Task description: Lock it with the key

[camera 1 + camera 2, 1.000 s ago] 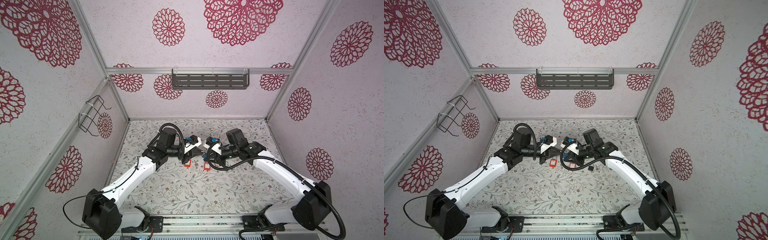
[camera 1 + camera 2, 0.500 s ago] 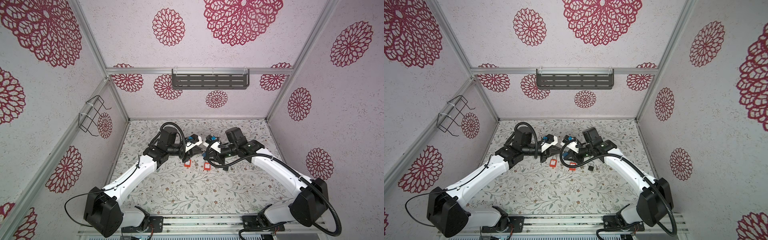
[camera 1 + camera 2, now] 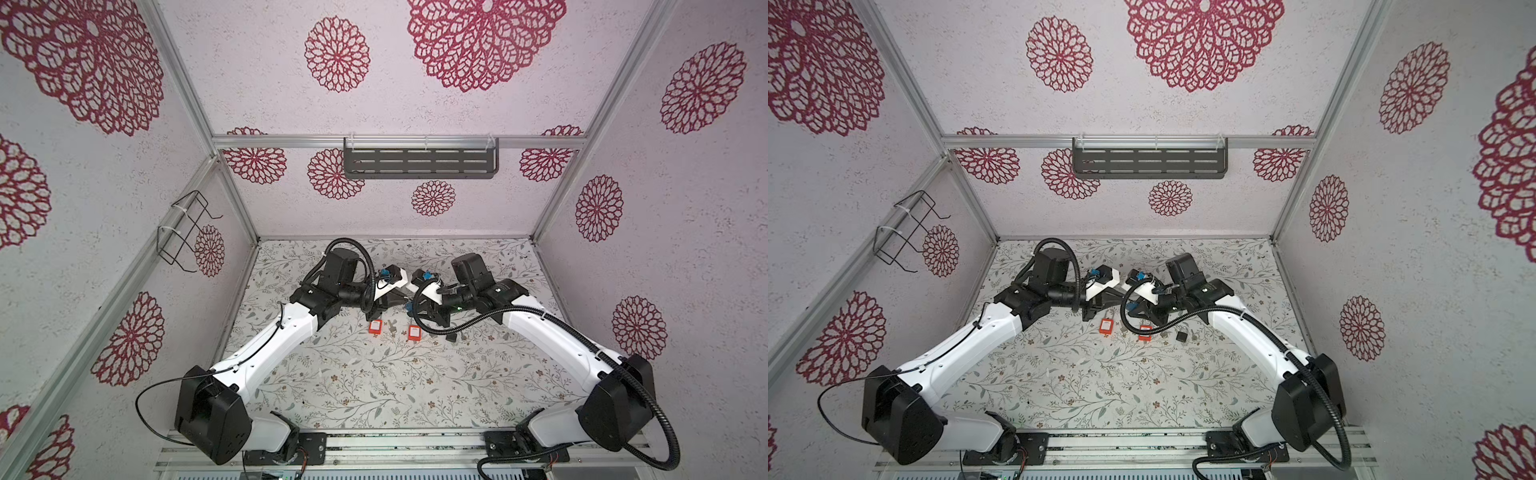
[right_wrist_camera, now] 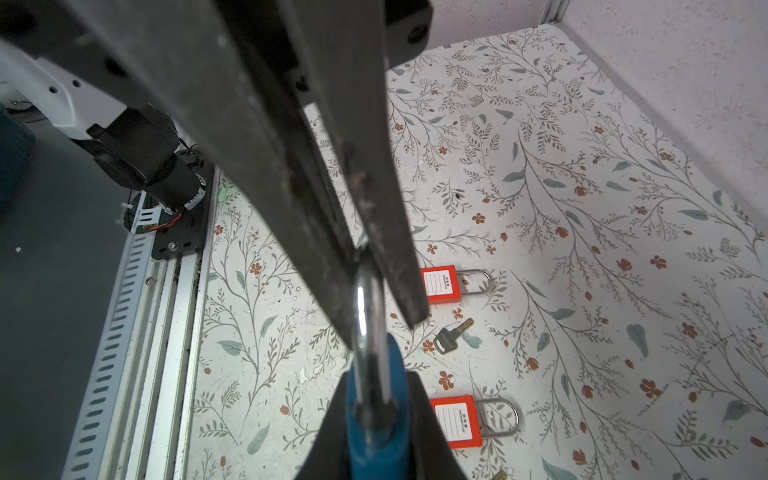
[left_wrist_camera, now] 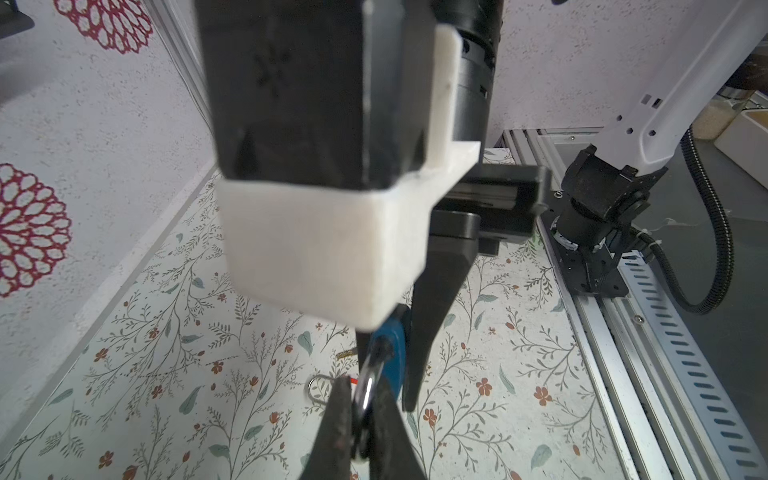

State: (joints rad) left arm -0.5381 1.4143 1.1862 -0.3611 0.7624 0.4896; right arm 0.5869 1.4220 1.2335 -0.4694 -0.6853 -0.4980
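Observation:
A blue padlock [image 4: 376, 432] hangs above the table between the two grippers, which meet at mid-table in both top views. My right gripper [image 4: 376, 395] is shut on its blue body [image 5: 392, 357]. My left gripper [image 5: 362, 395] is shut on the padlock's silver shackle [image 4: 368, 307]; its fingers [image 4: 332, 232] reach in from above in the right wrist view. The key [image 4: 451, 334], with a dark head and a brass blade, lies loose on the floral table [image 3: 374, 386] below them, between two red padlocks. In a top view the key [image 3: 392, 325] is only a small speck.
Two red padlocks [image 3: 375, 326] [image 3: 414, 332] lie flat just in front of the grippers. A small black padlock [image 3: 1182, 336] rests right of them under the right arm. A metal rail [image 3: 395, 442] runs along the table's front edge, and walls close the other three sides.
The left gripper has shifted a little to the right, closing the gap to the right gripper. The padlocks and key on the table have not moved.

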